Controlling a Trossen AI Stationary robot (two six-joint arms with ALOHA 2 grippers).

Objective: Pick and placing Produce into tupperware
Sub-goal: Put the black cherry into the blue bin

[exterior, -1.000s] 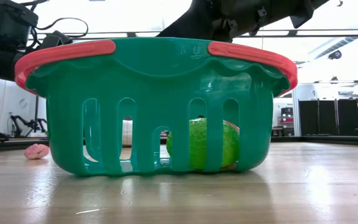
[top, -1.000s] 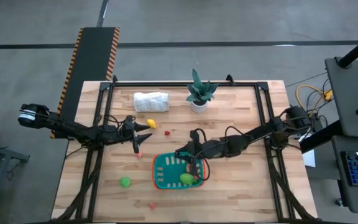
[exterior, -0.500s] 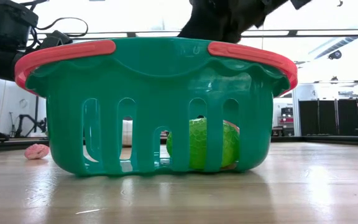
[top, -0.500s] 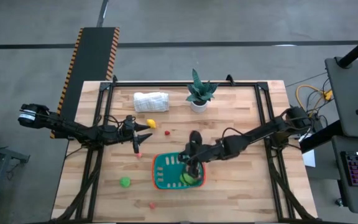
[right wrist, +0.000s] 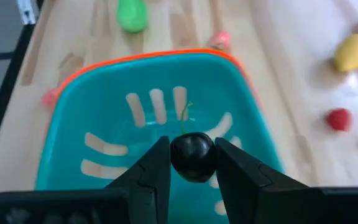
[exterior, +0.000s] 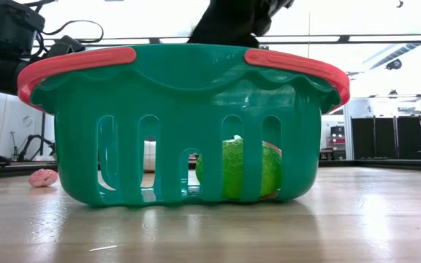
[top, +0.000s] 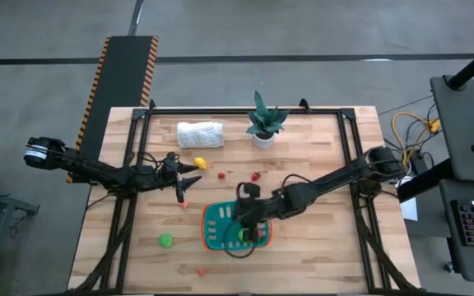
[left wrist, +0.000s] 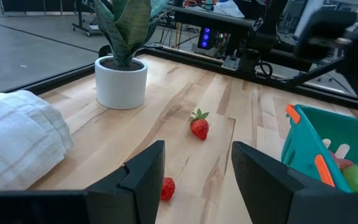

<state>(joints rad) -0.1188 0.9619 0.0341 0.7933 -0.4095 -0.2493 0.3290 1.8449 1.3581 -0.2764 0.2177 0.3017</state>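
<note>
Above the shallow teal, orange-rimmed plastic tupperware (right wrist: 160,124), the right tool (right wrist: 192,163) clamps a small dark round toy fruit (right wrist: 192,157); a green piece (exterior: 238,169) lies inside, several remain on the wooden surface (top: 319,247), and the left tool (left wrist: 194,171) waits half-open.

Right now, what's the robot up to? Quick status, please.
Right gripper shut on dark fruit, above the tupperware. Left gripper open, waiting. Nothing in the way.
</note>
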